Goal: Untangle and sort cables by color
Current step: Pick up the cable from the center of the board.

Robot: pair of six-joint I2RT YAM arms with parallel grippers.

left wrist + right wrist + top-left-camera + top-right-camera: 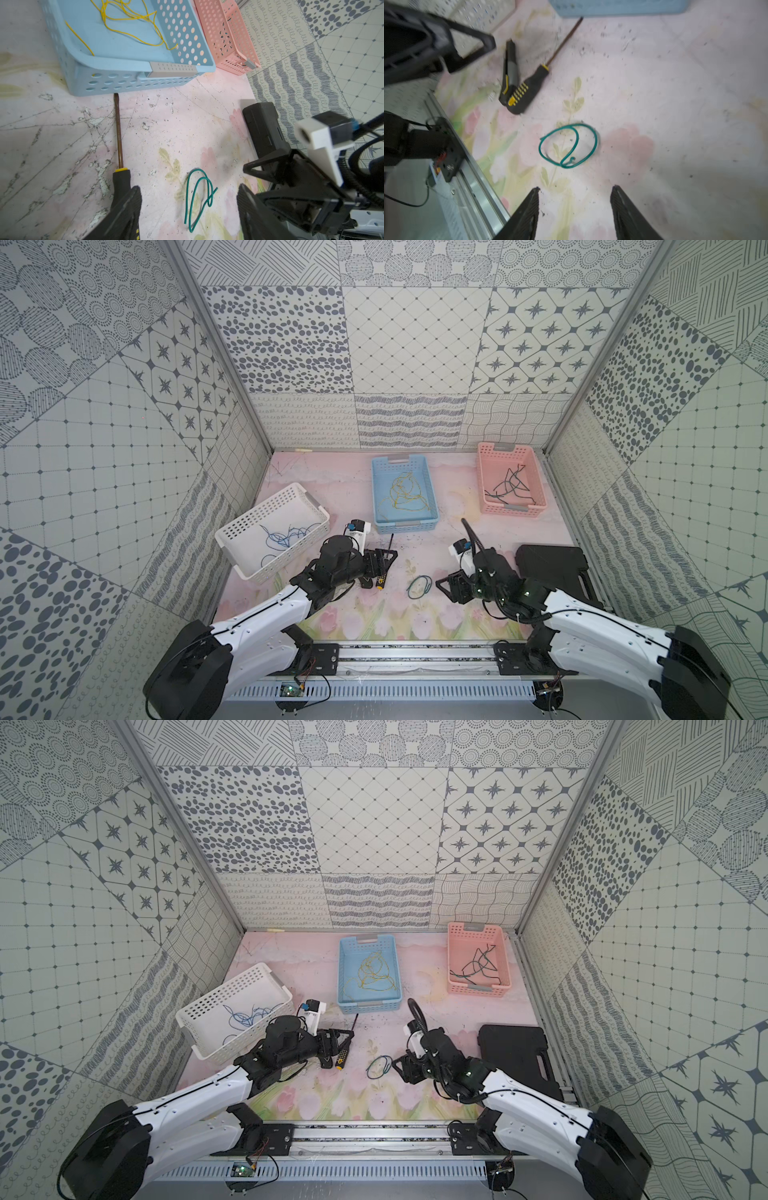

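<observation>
While both arms reach low over the pink floral table, three perforated baskets stand on it. A white basket, set at an angle on the robot's left, holds a loose tangle of blue cables. A blue basket at the middle back holds thin yellow cables in open loops. A pink basket at the back right holds dark green-black cables crossing one another.

One green cable lies outside every basket, on the bare table between the two grippers. It is a thin, glossy wire curled into a small double loop, with one short hooked end.

The left gripper has its jaws wide apart and holds nothing. In the left wrist view one finger overlaps the black handle of a black-and-yellow screwdriver. Whether it touches the handle cannot be told.

The right gripper faces the green cable with its jaws clearly parted and empty. The cable lies just beyond its fingertips, apart from them.

A black case lies on the table beside the right arm.
</observation>
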